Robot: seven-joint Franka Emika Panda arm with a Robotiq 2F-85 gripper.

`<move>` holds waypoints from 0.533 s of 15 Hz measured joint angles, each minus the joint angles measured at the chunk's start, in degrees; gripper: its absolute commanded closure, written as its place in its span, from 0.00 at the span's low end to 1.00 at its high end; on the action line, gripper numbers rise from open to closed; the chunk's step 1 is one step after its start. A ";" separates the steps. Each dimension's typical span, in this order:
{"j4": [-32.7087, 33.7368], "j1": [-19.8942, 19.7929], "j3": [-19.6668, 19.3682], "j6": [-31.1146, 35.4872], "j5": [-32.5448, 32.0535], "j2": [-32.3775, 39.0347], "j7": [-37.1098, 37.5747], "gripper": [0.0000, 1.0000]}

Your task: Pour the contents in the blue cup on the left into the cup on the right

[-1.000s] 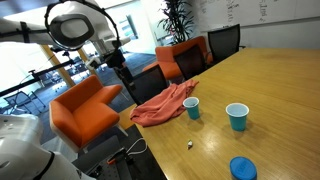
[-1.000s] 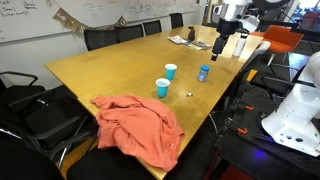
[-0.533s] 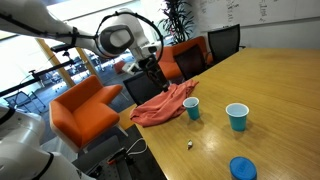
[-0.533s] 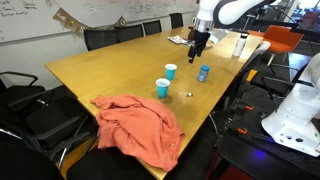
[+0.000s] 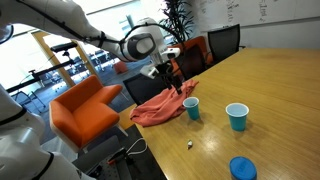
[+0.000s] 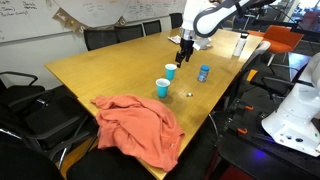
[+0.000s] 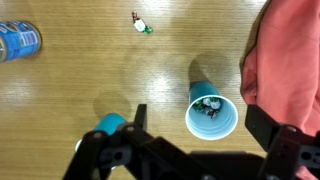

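- the arm (image 5: 143,45) has swung in from beyond the edge of the desk (image 5: 270,85) and is now over the red cloth (image 5: 160,108).
- the tool (image 6: 184,48) has travelled from near the edge to just above the nearer blue cup (image 6: 170,71).

Wooden table (image 6: 110,60) carries two blue cups (image 6: 170,71) (image 6: 162,88), red cloth (image 6: 135,125), blue can (image 6: 203,73).

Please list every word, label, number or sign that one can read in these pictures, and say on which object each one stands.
No text here can be read with certainty.
Handwriting on the white wall board, in both exterior views: too small to read.
Pale print on the blue cylindrical container, wrist view: blurred, unreadable.
Blue plastic cup holding small items: no print visible.
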 measured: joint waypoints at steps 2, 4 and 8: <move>0.02 0.40 -0.43 0.01 0.00 0.14 0.00 0.00; 0.02 0.69 -1.14 1.48 0.02 1.10 0.77 0.00; 0.37 0.75 -2.64 8.42 2.77 5.57 1.96 0.00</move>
